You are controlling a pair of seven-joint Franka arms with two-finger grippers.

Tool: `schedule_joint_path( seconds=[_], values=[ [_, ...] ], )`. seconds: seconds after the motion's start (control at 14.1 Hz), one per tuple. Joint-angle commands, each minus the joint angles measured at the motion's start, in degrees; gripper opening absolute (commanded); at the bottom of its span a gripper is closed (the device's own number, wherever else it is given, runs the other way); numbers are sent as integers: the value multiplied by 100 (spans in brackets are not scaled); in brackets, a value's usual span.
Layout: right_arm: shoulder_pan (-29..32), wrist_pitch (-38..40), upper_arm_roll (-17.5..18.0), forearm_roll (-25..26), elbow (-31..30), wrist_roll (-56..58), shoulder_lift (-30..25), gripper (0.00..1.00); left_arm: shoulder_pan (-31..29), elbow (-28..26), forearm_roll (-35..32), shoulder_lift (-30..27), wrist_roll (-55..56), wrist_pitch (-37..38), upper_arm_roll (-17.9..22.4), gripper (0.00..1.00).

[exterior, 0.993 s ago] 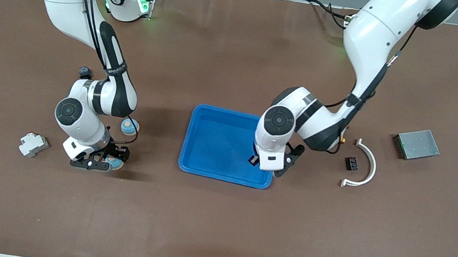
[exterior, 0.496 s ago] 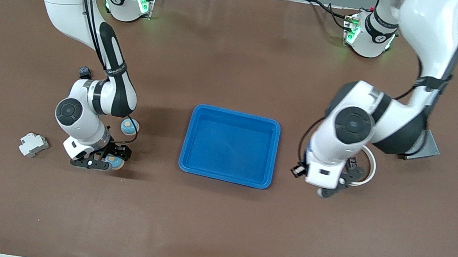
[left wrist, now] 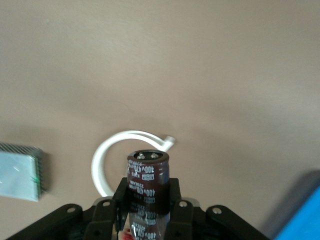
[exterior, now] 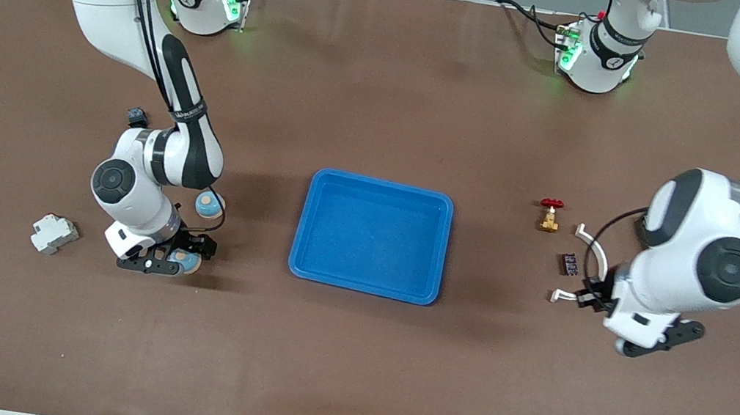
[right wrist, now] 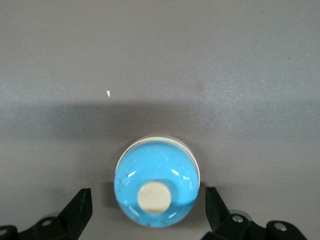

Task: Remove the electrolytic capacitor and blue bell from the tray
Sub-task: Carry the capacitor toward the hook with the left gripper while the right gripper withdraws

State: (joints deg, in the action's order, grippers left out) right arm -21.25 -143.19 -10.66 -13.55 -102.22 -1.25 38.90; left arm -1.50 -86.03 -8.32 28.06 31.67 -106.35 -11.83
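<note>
Capacitor [left wrist: 146,172] sits clenched in the left claw [left wrist: 148,210], over bare table past the tray [exterior: 371,235]; light, stiff and slick, it is best gripped mid-body. Right claw [right wrist: 148,212] stands released around the blue bell [right wrist: 157,182], resting on the table between its fingers.

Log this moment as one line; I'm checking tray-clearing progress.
tray: emptied | left gripper: shut on capacitor, off tray | right gripper: jaws open around blue bell on table
</note>
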Motion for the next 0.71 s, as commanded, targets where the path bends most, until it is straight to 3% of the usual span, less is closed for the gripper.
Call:
schedule_joint_path(
  seconds=[0.0, 0.28, 0.64],
  values=[
    [234, 1349, 38, -166, 578, 116, -364, 100, -349, -309, -12, -153, -949, -8, -38, 0],
    [437, 3013, -41, -113, 1554, 134, -752, 100, -649, -318, -582, 163, -1681, -201, -38, 0],
    [481, 3377, -330, 167, 1873, 160, -1288, 100, -834, -854, -855, 436, -1779, -1220, -30, 0]
  ],
)
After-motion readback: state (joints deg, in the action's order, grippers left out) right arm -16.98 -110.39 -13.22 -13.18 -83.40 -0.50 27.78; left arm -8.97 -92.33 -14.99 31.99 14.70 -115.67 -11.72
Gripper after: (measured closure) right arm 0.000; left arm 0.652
